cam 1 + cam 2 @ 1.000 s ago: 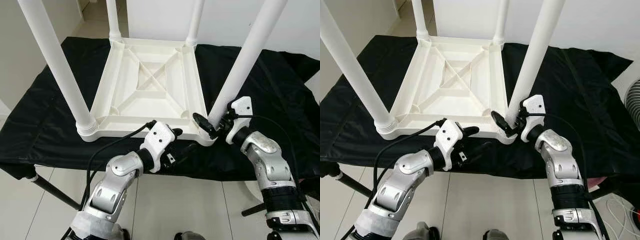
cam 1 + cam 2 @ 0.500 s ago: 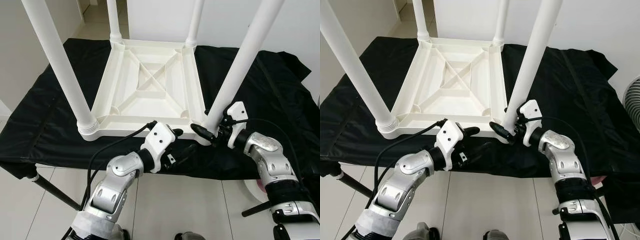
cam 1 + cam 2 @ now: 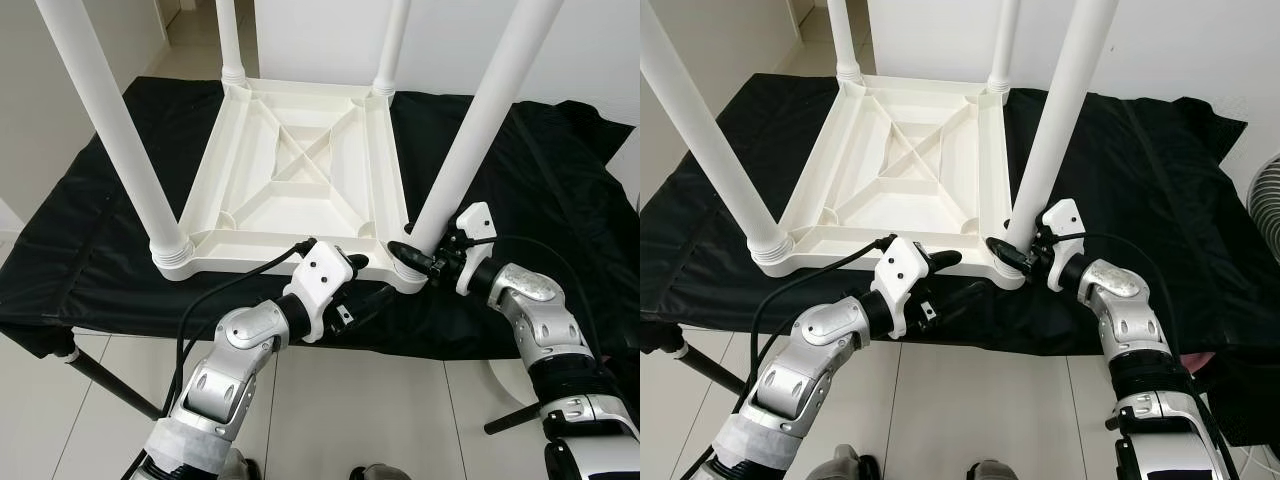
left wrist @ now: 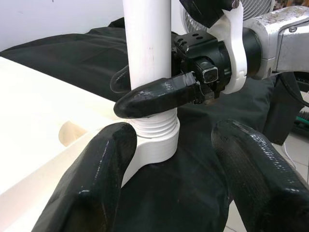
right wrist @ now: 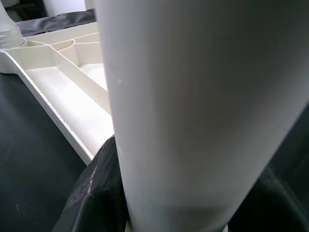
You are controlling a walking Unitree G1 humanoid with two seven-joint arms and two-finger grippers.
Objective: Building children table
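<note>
Left wrist view: right gripper (image 4: pixel 145 89) is clamped around the near-right leg (image 3: pixel 470 150) just above its threaded base, table (image 3: pixel 300 170) upside-down on the black cloth (image 3: pixel 90 250). Left gripper (image 3: pixel 365 285) hovers unclenched. Cross-threading's the risk if the leg tilts.

Upturned table top (image 3: pixel 300 180) on cloth-covered bench (image 3: pixel 90 240), 4 legs up.
R gripper (image 3: pixel 412 256) clamped round near-right leg (image 3: pixel 470 140) just above its socket; L gripper (image 3: pixel 360 285) at top's near edge, left of it, fingers apart. Fan (image 3: pixel 1265 205) far right.
</note>
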